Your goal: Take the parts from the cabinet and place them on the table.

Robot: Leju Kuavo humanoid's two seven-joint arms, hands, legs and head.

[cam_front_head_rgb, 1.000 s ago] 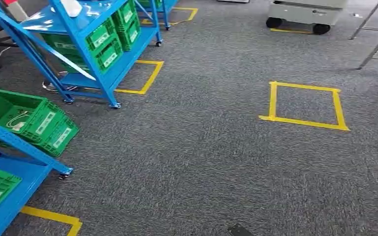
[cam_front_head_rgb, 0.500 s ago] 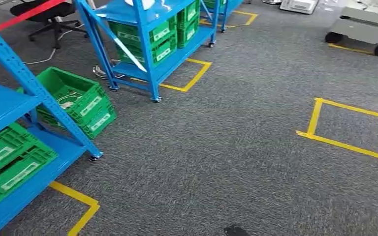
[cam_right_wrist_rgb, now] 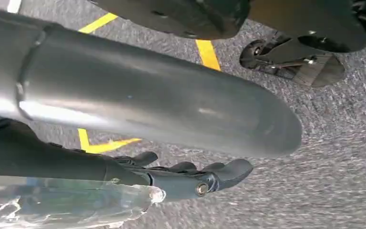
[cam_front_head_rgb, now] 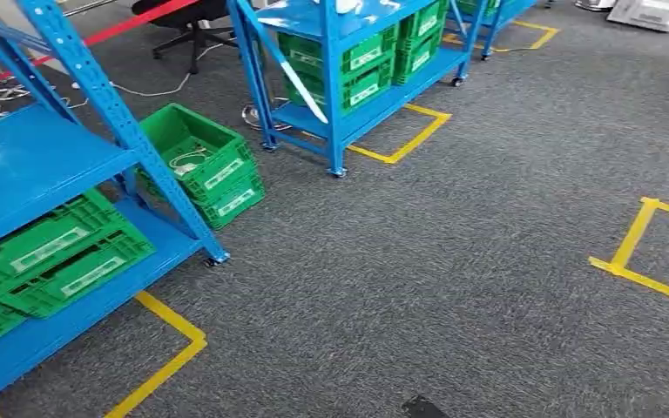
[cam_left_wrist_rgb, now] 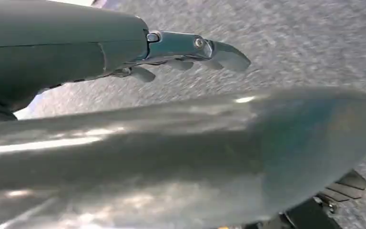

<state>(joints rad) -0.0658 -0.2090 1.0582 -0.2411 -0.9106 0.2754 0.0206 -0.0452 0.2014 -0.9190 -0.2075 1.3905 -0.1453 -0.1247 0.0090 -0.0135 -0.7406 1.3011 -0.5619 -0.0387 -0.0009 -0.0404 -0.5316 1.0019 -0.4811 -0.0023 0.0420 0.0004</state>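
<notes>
A blue cabinet [cam_front_head_rgb: 104, 96] stands at the near left, with flat green bins [cam_front_head_rgb: 61, 261] on its lower shelf. A second blue cabinet [cam_front_head_rgb: 340, 87] further back carries more green bins [cam_front_head_rgb: 361, 65]. My left hand [cam_left_wrist_rgb: 190, 47] hangs over the grey carpet with its fingers stretched out and nothing in them. My right hand [cam_right_wrist_rgb: 186, 176] also hangs over the carpet, and its stretched-out fingers hold nothing; some clear plastic lies outside its grip.
A green bin [cam_front_head_rgb: 218, 178] with pale cables inside sits on the floor between the cabinets. Yellow tape squares [cam_front_head_rgb: 405, 139] mark the carpet, one at the right edge [cam_front_head_rgb: 636, 252]. A black office chair [cam_front_head_rgb: 187, 17] stands at the back left.
The whole picture has shifted right, so my view has turned left. The cabinets and the floor bin have come further into view; the grey cart at the back right has gone out.
</notes>
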